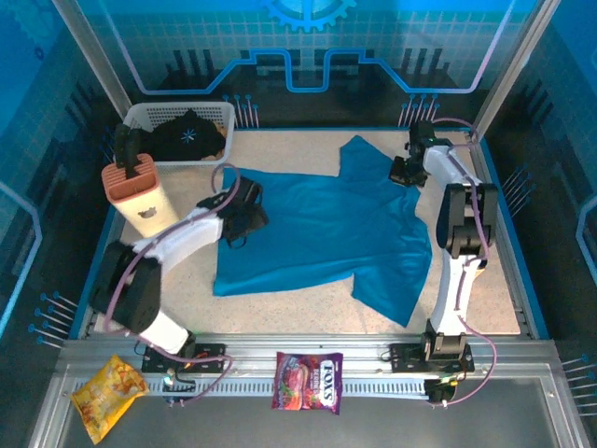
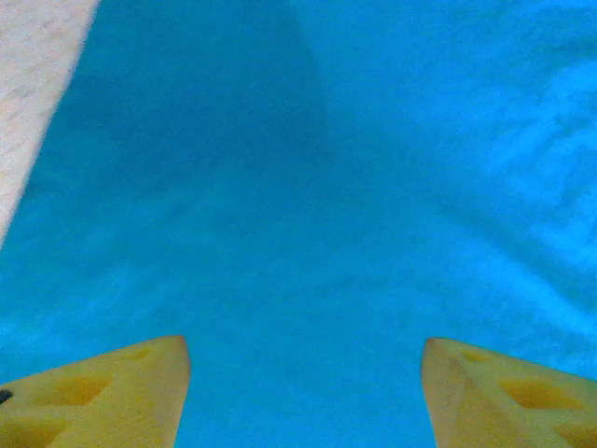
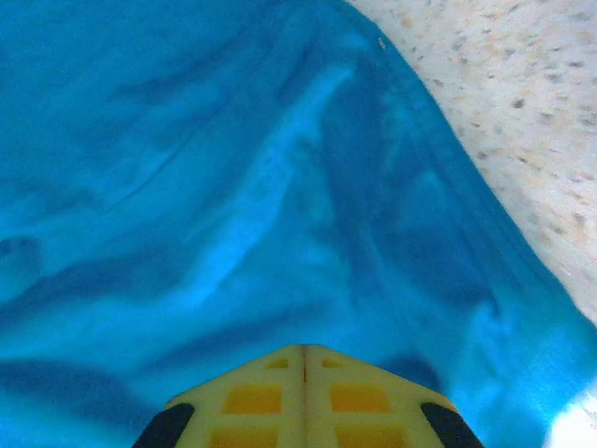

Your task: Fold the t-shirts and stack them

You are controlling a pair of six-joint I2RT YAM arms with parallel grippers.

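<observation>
candy bag on grey ledge, teal t-shirt on speckled tabletop, blue walls

Black t-shirt half-buried in basket

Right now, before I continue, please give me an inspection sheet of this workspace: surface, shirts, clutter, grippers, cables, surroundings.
Surface: speckled tabletop, largely covered by cloth.
Job's things: teal-blue t-shirt spread flat, unfolded; black t-shirt bunched in the white basket at the far left corner.
Clutter: peach block standing at the left edge; yellow snack bag and purple candy bag on the near rail.
Grippers: left gripper open over the shirt's left side; right gripper shut at the shirt's far right part, hold on cloth unclear.
Cables: cables looped along both arms.
Surroundings: enclosure walls lit blue.
</observation>
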